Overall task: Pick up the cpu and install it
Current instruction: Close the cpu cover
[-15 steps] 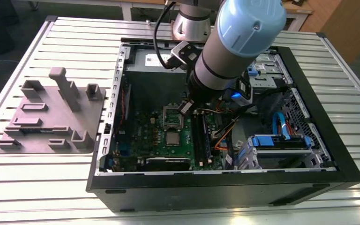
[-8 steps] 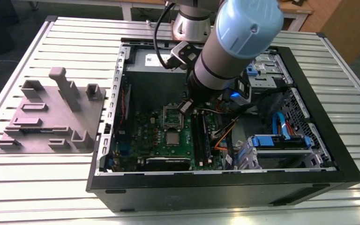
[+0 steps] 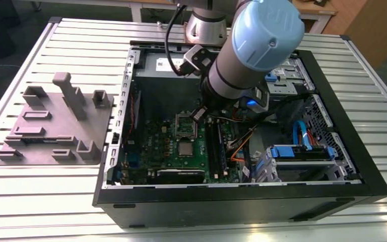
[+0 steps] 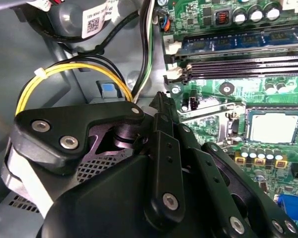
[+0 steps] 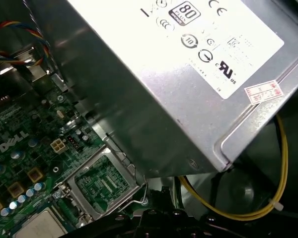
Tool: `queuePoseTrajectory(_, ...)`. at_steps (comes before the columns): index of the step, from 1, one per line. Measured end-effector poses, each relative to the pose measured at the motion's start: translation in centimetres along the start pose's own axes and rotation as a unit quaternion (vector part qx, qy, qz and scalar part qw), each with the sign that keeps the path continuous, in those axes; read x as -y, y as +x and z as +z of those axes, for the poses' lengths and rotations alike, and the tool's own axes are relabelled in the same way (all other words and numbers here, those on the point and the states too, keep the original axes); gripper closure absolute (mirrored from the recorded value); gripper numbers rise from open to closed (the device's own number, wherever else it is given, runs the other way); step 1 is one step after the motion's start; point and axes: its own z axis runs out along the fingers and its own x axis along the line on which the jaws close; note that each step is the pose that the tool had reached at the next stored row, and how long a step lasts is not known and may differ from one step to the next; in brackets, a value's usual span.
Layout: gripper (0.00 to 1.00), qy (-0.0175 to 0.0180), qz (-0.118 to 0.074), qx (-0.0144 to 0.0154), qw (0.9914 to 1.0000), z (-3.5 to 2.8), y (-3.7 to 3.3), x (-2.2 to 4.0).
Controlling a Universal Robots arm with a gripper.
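cpu [image 4: 273, 126] — thin pale silvery square, lying flat near middle of green motherboard [image 3: 156, 143] | tool [image 3: 199, 114] — black angular links, near rectangular metal frame [image 5: 104, 183]; grip: empty

A large grey metal box with a white label [image 5: 188, 74] stands over the green motherboard [image 5: 20, 163] and hides much of it. Just beside the box's lower edge lies a rectangular metal socket frame [image 5: 102, 186], with green board showing through its window. Next to that frame I see one corner of the pale silvery-grey square cpu [image 5: 37, 225]. A yellow cable [image 5: 284, 163] curves past the box's corner, bound by a white tie [image 5: 275, 204]. The black body of my gripper [image 5: 161, 223] sits near the frame.
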Motion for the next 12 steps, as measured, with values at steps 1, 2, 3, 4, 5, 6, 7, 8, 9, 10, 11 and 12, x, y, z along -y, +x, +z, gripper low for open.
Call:
queuePoseTrajectory(1, 0.89, -0.0004, 0.0, 0.0004, 1.0, 0.05, 0.01, 0.01)
queuePoseTrajectory(2, 0.89, -0.0007, 0.0, 0.0007, 1.0, 0.11, 0.02, 0.03)
queuePoseTrajectory(3, 0.89, -0.0009, 0.0, 0.0009, 1.0, 0.19, 0.03, 0.06)
queuePoseTrajectory(4, 0.89, -0.0009, 0.0, 0.0009, 1.0, 0.28, 0.05, 0.09)
queuePoseTrajectory(5, 0.89, -0.001, 0.0, 0.0011, 1.0, 0.37, 0.07, 0.12)
queuePoseTrajectory(6, 0.89, -0.0012, 0.0, 0.0012, 1.0, 0.46, 0.09, 0.15)
queuePoseTrajectory(7, 0.89, -0.0013, 0.0, 0.0014, 1.0, 0.55, 0.1, 0.17)
queuePoseTrajectory(8, 0.89, -0.0015, 0.0, 0.0015, 1.0, 0.63, 0.12, 0.2)
queuePoseTrajectory(9, 0.89, -0.0015, 0.0, 0.0016, 1.0, 0.7, 0.13, 0.22)
queuePoseTrajectory(10, 0.89, -0.0015, 0.0, 0.0016, 1.0, 0.76, 0.14, 0.24)
queuePoseTrajectory(11, 0.89, -0.0015, 0.0, 0.0015, 1.0, 0.78, 0.15, 0.25)
queuePoseTrajectory(12, 0.89, -0.0014, 0.0, 0.0013, 1.0, 0.78, 0.15, 0.25)
